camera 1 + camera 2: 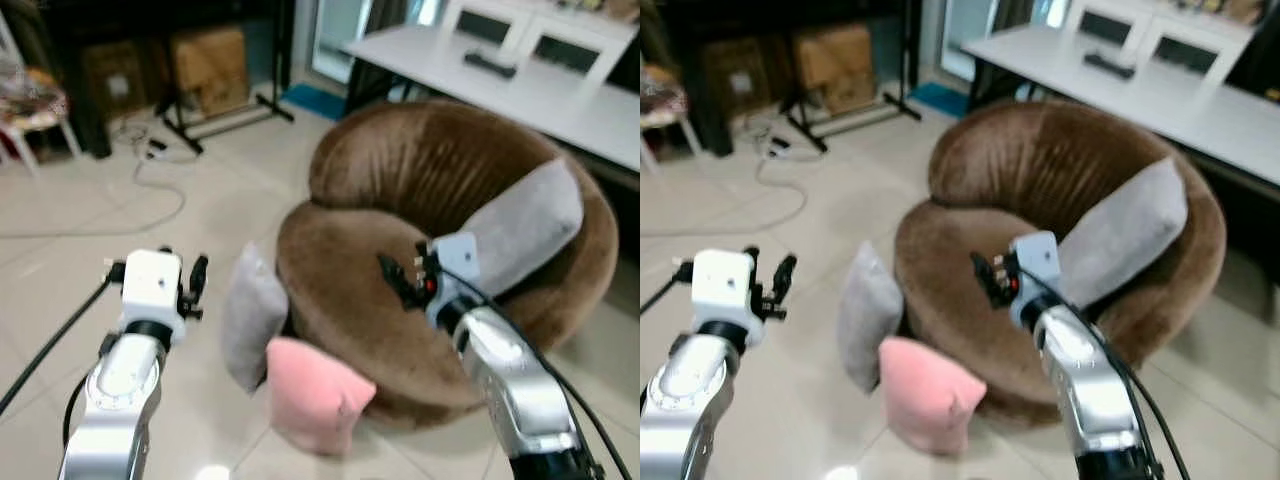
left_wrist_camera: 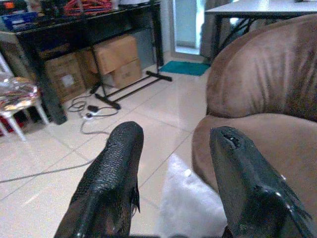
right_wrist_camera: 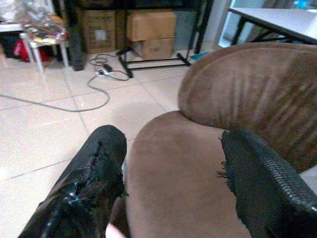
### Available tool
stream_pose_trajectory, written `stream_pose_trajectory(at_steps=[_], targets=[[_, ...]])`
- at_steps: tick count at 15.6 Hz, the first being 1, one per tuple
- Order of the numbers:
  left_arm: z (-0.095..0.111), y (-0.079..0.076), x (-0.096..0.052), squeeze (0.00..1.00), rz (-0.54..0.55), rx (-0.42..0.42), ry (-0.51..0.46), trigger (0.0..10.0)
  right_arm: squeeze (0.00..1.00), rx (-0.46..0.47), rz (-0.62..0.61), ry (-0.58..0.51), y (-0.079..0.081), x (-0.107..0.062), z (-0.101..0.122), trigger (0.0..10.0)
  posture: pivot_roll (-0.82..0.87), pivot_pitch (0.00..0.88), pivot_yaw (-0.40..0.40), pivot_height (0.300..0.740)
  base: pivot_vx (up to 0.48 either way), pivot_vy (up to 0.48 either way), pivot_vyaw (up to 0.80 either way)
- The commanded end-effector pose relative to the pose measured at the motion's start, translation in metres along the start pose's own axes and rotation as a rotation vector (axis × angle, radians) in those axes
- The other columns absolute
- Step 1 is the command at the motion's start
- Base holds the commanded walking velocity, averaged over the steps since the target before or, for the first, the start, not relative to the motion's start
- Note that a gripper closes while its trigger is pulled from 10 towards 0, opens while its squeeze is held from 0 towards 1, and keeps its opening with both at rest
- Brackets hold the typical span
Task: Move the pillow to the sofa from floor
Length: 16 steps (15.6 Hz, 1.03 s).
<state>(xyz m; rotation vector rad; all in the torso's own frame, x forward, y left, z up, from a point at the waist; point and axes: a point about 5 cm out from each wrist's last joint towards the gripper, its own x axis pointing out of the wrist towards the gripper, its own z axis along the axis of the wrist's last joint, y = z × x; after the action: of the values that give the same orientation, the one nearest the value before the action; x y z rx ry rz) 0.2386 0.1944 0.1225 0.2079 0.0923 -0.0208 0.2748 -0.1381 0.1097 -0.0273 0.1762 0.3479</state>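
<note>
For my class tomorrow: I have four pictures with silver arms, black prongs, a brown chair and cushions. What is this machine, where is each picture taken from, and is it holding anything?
This is a humanoid robot in a home. Two pictures come from its head, looking down; two come from cameras on its wrists, looking along the black fingers. The left gripper hangs above the tiled floor, the right gripper above the seat of the round brown sofa. Both are open and hold nothing. A grey pillow and a pink pillow stand on the floor against the sofa's front. Another grey pillow on the sofa leans on its back.
</note>
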Motion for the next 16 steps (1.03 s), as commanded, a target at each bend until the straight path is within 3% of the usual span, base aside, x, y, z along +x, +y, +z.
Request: stream_pose_trajectory(at_steps=[1, 6, 9, 14, 16], targets=[[0.001, -0.009, 0.0, 0.0, -0.033, -0.01, -0.006, 10.0, 0.0, 0.003, -0.048, -0.009, -0.012, -0.004, 0.001, 10.0, 0.05, 0.0, -0.083, 0.74, 0.307, 0.0, 0.0], [0.0, -0.009, 0.0, 0.0, -0.028, -0.008, -0.006, 10.0, 0.0, 0.013, -0.103, -0.026, -0.018, -0.007, 0.0, 10.0, 0.04, 0.0, -0.08, 0.74, 0.302, 0.0, 0.0], [0.001, -0.008, 0.003, 0.0, -0.061, 0.026, -0.017, 10.0, 0.0, 0.012, -0.121, -0.031, -0.02, -0.009, -0.002, 10.0, 0.04, 0.0, -0.032, 0.74, 0.259, 0.0, 0.0], [0.003, -0.003, 0.006, 0.0, -0.099, 0.025, -0.059, 10.0, 0.0, 0.037, -0.159, -0.036, -0.019, -0.014, -0.009, 10.0, 0.05, 0.0, 0.02, 0.74, 0.0, 0.0, 0.0], [-0.002, -0.004, 0.005, 0.0, -0.103, 0.02, -0.056, 10.0, 0.0, 0.054, -0.166, -0.034, -0.018, -0.016, -0.013, 10.0, 0.04, 0.0, 0.018, 0.72, 0.0, 0.0, 0.0]])
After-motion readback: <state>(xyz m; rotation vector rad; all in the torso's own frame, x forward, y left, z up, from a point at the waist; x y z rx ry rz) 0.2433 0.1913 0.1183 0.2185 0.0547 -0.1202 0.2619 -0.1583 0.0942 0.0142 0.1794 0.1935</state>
